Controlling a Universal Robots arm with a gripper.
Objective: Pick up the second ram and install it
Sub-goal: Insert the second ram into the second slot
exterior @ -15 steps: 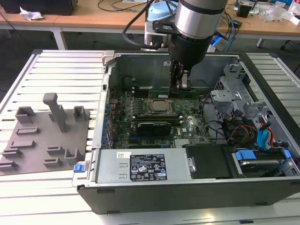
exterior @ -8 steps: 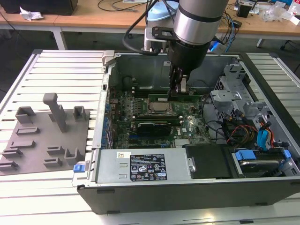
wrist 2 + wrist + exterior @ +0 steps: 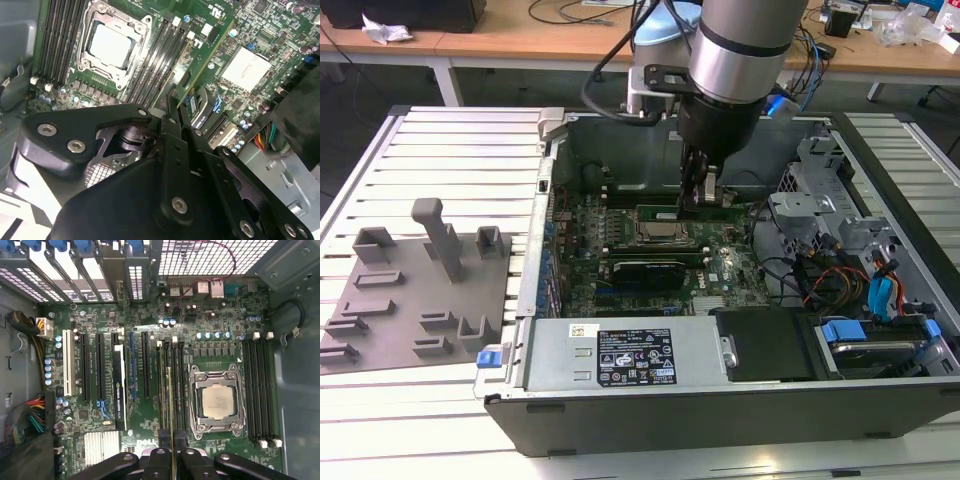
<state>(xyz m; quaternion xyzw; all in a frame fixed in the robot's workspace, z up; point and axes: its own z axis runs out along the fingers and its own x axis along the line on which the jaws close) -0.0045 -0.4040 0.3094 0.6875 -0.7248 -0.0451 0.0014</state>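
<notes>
My gripper reaches down into the open computer case and is shut on the second ram, a thin green stick that runs from the fingers toward the exterior view's left. In the first wrist view the ram shows edge-on, held by the gripper over the black memory slots beside the CPU socket. In the second wrist view its edge runs away from the gripper past the socket. Whether it touches a slot I cannot tell.
A grey holder tray with upright blocks lies on the slatted table at the exterior view's left. Inside the case are a black expansion card, a second bank of slots, cable bundles and drive bays at the right.
</notes>
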